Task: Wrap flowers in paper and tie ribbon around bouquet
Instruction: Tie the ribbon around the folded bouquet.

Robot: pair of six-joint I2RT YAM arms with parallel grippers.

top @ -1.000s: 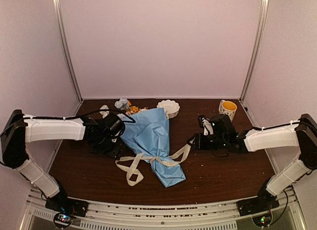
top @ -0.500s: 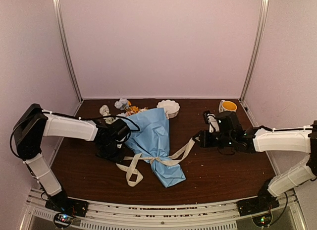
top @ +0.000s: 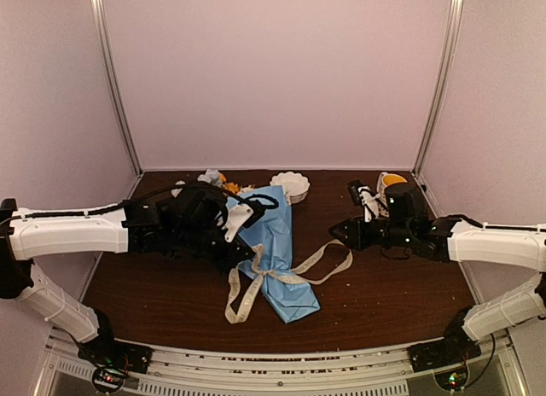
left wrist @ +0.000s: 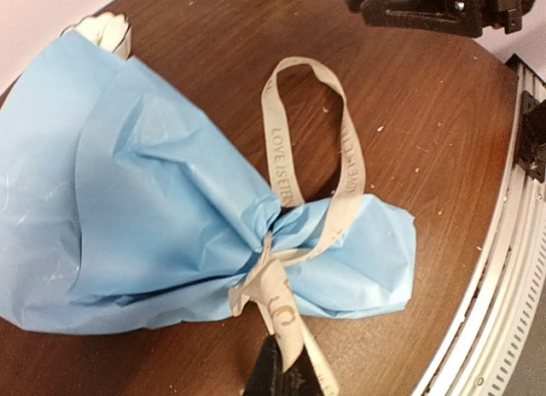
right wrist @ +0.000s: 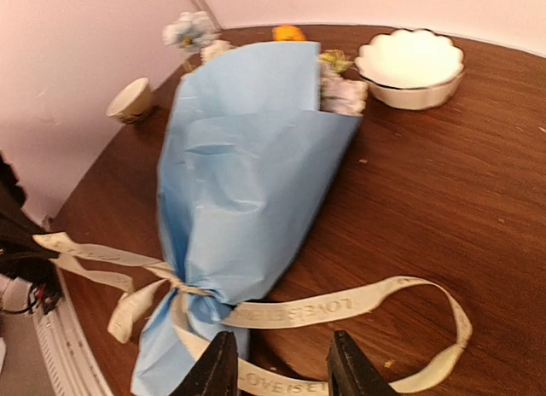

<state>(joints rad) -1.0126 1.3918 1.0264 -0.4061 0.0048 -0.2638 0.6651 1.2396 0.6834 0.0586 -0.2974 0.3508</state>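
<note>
The bouquet (top: 271, 234) lies on the table as a light-blue paper (left wrist: 153, 200) cone, narrow end toward the arms. A few flowers (top: 217, 183) poke out of its far, wide end (right wrist: 339, 87). The beige ribbon (top: 317, 264) is knotted around the cone's neck (left wrist: 271, 247); one loop lies to the right and its tails hang toward the front. My left gripper (left wrist: 283, 372) is shut on a ribbon tail above and just left of the knot. My right gripper (right wrist: 281, 370) hovers open over the right-hand ribbon loop (right wrist: 341, 306), with a strand running between its fingers (right wrist: 220, 369), untouched.
A white scalloped bowl (top: 290, 185) stands behind the bouquet, and a yellow mug (top: 393, 183) is at the back right behind the right arm. A small cup (right wrist: 130, 99) sits by the left wall. The metal rail (left wrist: 512, 268) runs along the table's near edge.
My left gripper has moved right to the knot and shut on a ribbon tail. The left ribbon loops have been drawn in. The right gripper has risen slightly, and the right strand now lies as a loop.
</note>
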